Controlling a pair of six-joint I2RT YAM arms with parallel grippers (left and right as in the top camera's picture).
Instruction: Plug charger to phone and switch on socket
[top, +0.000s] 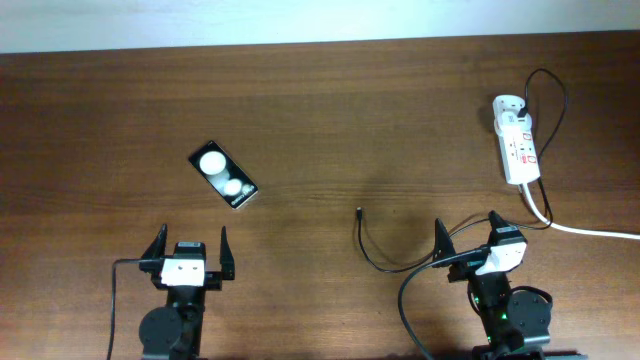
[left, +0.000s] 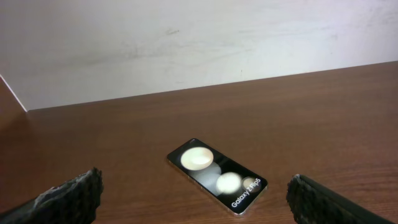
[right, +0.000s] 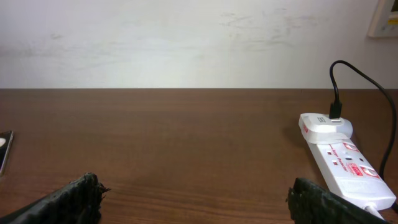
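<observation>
The phone (top: 223, 174), a black slab with two white round blobs, lies at an angle on the brown table; it also shows in the left wrist view (left: 216, 175), lettered "Galaxy Z Flip5". My left gripper (top: 190, 243) is open and empty just in front of it (left: 196, 199). The charger cable (top: 368, 245) is thin and black, its loose tip near the table's middle. Its other end is plugged into the white socket strip (top: 518, 140) at the far right, also in the right wrist view (right: 339, 155). My right gripper (top: 468, 232) is open and empty (right: 196, 202).
A thick white cord (top: 590, 232) runs from the socket strip off the right edge. A white wall (right: 186, 43) stands behind the table's far edge. Bare wood lies between the phone and the cable tip.
</observation>
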